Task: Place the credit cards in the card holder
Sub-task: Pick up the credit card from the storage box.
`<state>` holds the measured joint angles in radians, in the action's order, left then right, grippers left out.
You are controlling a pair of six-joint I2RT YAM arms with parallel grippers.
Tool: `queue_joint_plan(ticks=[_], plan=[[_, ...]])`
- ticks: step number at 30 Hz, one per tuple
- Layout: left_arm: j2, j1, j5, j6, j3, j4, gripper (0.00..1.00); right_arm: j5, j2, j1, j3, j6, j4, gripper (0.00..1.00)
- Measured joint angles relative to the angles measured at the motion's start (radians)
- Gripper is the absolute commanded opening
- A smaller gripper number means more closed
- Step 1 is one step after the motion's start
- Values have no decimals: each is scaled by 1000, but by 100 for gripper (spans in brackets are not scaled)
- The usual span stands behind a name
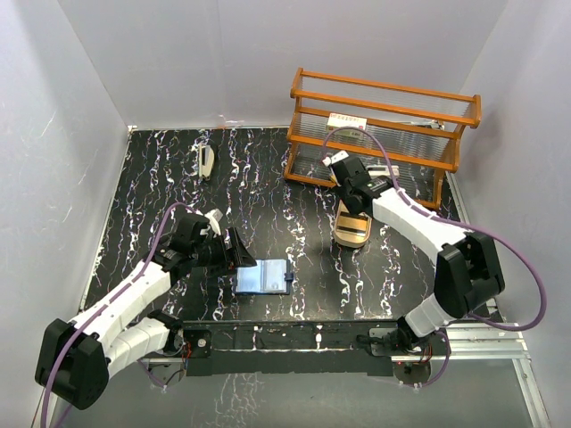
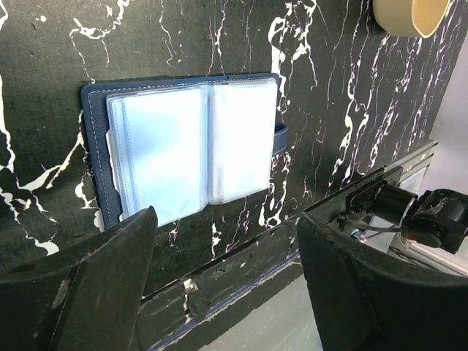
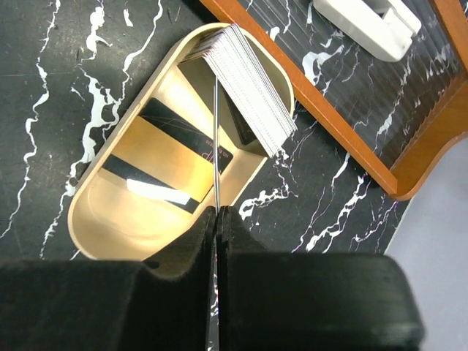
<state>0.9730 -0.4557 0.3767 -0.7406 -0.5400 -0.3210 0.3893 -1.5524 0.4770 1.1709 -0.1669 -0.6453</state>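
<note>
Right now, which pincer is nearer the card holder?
Left. The left pincer hangs open just left of the card holder; the right pincer is off over the gold tray, shut on a card.

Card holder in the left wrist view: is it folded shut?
No, the card holder lies spread open flat, its pale clear pockets facing up.
</note>
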Motion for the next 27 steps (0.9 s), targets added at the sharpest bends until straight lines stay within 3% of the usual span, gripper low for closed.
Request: queue_joint_plan(ticks=[9,20,27], plan=[[0,0,8,-45,28,58,77,-11,54,1,-2,38,-7,0],[12,0,29,-63,50,82,78,0,-138,-7,-1,30,14,0],[12,0,29,-64,50,82,79,11,-156,-29,11,26,19,2]])
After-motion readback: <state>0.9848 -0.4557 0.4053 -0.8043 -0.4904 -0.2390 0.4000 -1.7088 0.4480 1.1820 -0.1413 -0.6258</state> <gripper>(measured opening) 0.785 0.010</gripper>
